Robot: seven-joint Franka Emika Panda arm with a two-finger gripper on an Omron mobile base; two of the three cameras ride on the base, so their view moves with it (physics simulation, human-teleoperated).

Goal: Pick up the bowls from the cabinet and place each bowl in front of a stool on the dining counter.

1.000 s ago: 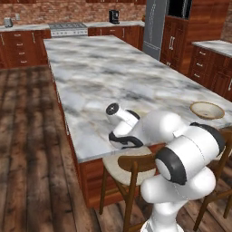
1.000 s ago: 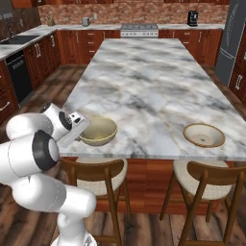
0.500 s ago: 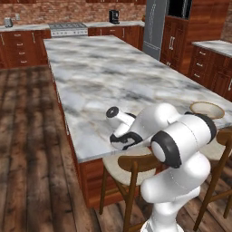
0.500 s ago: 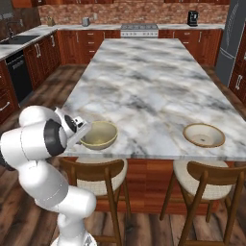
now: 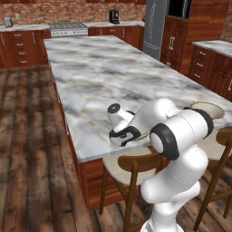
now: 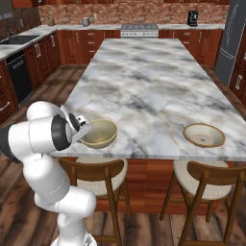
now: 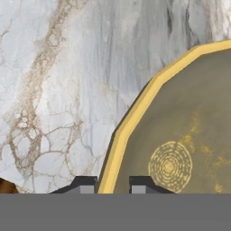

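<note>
The deep grey-olive bowl [image 6: 99,133] with its pale yellow rim stands on the dining counter [image 6: 144,77] near the front edge, above a stool [image 6: 98,175]. My gripper [image 6: 83,133] is at the bowl's left rim. In the hand view the yellow rim [image 7: 118,135] runs down between the two fingertips, with my gripper [image 7: 113,186] still open around it. The shallower cream bowl [image 6: 204,135] sits on the counter to the right, in front of the second stool [image 6: 206,174]. In the left base view my hand [image 5: 124,133] hides most of the deep bowl, and the cream bowl [image 5: 207,109] shows past the arm.
The marble top [image 5: 90,68] stretches far back from the bowls. Red-brown cabinets, a stove [image 6: 139,30] and a steel fridge [image 5: 155,25] line the back wall. Wood floor [image 5: 27,136] lies left of the island.
The deep bowl stays in the same spot on the counter with the hand at its rim. The arm's upper links have shifted a little behind it.
</note>
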